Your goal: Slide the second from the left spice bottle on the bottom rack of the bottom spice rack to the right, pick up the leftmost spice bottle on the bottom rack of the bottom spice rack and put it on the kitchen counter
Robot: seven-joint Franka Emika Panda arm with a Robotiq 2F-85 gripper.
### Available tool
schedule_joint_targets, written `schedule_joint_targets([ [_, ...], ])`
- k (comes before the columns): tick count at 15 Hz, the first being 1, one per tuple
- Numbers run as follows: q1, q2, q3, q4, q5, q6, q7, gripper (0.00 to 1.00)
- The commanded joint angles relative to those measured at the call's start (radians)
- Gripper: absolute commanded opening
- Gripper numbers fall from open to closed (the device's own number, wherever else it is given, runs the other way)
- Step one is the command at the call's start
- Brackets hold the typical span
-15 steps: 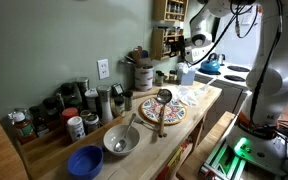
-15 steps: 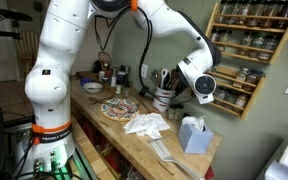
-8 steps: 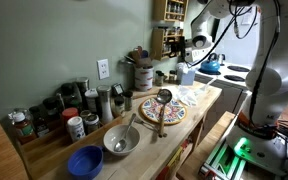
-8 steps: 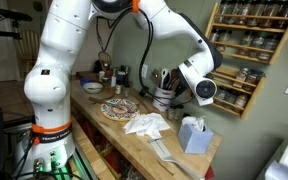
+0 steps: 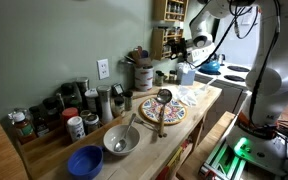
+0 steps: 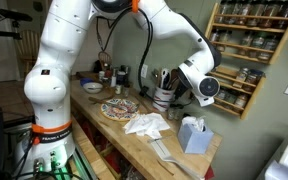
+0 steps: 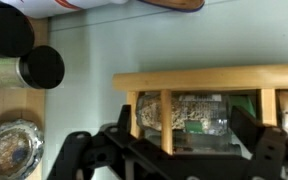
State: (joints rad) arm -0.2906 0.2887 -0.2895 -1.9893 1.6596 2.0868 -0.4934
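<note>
The light-brown wooden bottom spice rack hangs on the wall in both exterior views [image 5: 168, 40] [image 6: 240, 60]. Its bottom rack [image 6: 231, 102] holds small dark jars. In the wrist view a spice bottle [image 7: 189, 112] with pale contents and a green label lies behind the rack's wooden rail [image 7: 204, 78]. My gripper [image 7: 184, 135] is open, one finger on each side of that bottle, at the rack front [image 5: 182, 46]. In the exterior view with the white arm in front, the wrist [image 6: 204, 88] hides the fingers. The pale kitchen counter [image 6: 134, 140] [image 5: 200, 108] runs below.
On the counter are a patterned plate [image 5: 161, 111] with a ladle, a white bowl [image 5: 121, 140], a blue bowl [image 5: 85, 160], jars [image 5: 54, 110], a utensil crock [image 6: 164, 95], a white cloth [image 6: 146, 124] and a tissue box [image 6: 192, 133]. A blue kettle [image 5: 211, 65] stands on the stove.
The wrist has edged slightly closer to the rack's lower shelf. Nothing else has moved.
</note>
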Motion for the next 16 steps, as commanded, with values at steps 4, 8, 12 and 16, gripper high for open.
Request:
schedule_joint_targets([
  [4, -0.014, -0.028, -0.019, -0.006, -0.058, 0.022, 0.019, 1.0],
  [8, -0.015, -0.04, -0.034, -0.003, -0.163, 0.02, 0.019, 1.0],
  [12, -0.028, -0.055, -0.037, 0.009, -0.235, 0.013, -0.001, 1.0],
  [16, -0.031, -0.064, -0.032, 0.029, -0.305, 0.006, 0.005, 1.0],
])
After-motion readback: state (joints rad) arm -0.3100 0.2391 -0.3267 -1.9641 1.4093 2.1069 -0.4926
